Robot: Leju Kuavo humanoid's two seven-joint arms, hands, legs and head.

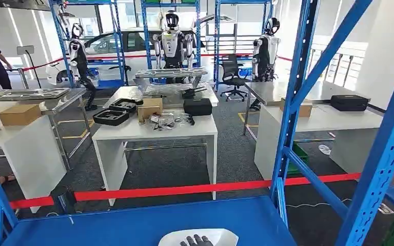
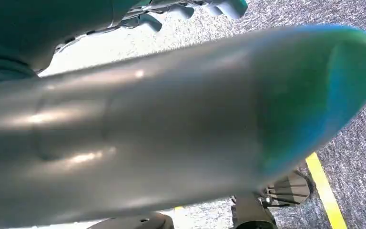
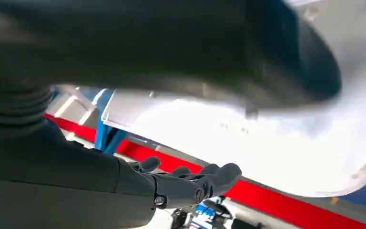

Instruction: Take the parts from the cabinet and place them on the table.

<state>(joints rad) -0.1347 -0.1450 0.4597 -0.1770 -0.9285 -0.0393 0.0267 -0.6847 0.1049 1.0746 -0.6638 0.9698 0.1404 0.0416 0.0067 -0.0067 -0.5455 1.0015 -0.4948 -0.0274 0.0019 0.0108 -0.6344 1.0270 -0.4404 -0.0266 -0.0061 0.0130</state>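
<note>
Right hand [image 1: 196, 240] sits at bottom centre of the head view, with dark fingertips [image 1: 190, 241] lying over the top of the white part [image 1: 220, 237]. The part lies flat on the blue shelf [image 1: 133, 220] at the lower edge of the frame, in front of the red tape [image 1: 159, 192].

In the right wrist view the fingers [image 3: 209, 179] reach out nearly straight and a little spread, low in the frame. The white part [image 3: 248, 143] is above them with a fingertip reaching its edge, and a blurred dark thumb [image 3: 171, 43] is across the top. Can't tell if the part is actually gripped.

Left hand [image 2: 147, 133] hangs over grey carpet [image 2: 357, 129], its thick grey thumb across the frame. Its fingers [image 2: 219, 7] are blurred at the top edge, so its spread can't be told.
</note>
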